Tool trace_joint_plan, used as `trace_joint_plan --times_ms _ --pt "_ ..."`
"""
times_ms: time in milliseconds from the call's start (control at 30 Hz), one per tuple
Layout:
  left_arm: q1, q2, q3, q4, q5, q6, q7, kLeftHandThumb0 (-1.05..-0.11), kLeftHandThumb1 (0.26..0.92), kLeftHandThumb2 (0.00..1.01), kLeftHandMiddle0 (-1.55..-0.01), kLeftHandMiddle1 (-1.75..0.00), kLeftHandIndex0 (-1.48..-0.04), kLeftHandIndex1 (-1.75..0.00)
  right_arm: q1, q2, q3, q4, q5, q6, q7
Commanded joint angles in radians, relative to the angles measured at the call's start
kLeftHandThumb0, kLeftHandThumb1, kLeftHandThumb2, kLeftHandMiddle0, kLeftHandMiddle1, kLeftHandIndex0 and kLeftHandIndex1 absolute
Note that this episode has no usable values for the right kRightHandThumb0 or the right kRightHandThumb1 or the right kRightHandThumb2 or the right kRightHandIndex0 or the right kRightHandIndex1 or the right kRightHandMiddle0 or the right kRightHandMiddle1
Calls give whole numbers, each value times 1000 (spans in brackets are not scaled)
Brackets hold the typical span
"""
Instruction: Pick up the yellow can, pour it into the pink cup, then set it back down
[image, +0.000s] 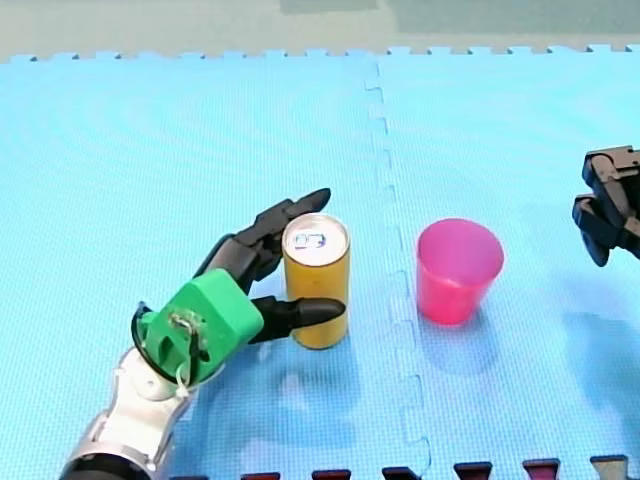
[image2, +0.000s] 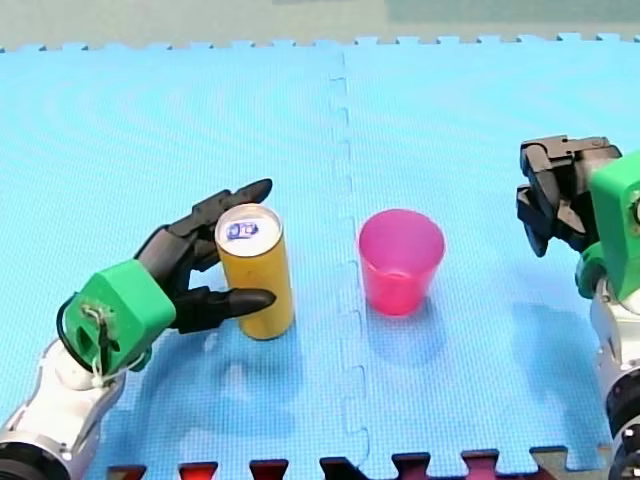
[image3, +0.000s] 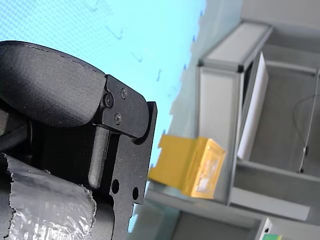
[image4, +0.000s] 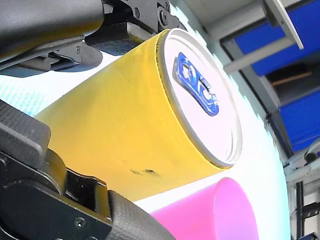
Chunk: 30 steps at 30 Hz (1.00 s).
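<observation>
The left hand (image: 250, 272) comes in low at the near edge of the mat (image: 150, 150) and is closed round the can (image: 316, 285); its thumb (image: 305, 310) lies across the front of the can near the base, and its fingers (image: 290, 212) reach round behind the rim. The can is held upright a little above the mat, just beside the cup (image: 458, 272), which is apart from it and also upright with its mouth up. The right hand (image2: 555, 195) is well off to the far side of the cup and holds nothing.

The can looks like thin, smooth metal; it is probably light, stiff enough for a firm squeeze, and likely to slip or twist in hard plastic fingers. A hold at mid-height would suit the pour better than one near the base, I judge, since the top must tip over the cup's rim. The cup looks light too, and a knock could topple it.

How firmly the fingers press behind the can is hidden by the can itself. The second wrist view shows the tab end close up; whether it is open, and what is inside, I cannot tell.
</observation>
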Motion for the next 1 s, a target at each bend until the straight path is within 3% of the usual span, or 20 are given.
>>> trace_joint_plan --times_ms 0,967 --pt "-11 -2 -2 13 3 -5 -1 -1006 730 1 -364 -5 -368 -5 2 -2 0 -3 1 1 -4" --pt "-70 -14 -17 119 36 -35 0 -1048 757 5 -381 -5 -384 -3 -2 0 7 -4 0 -1 -13"
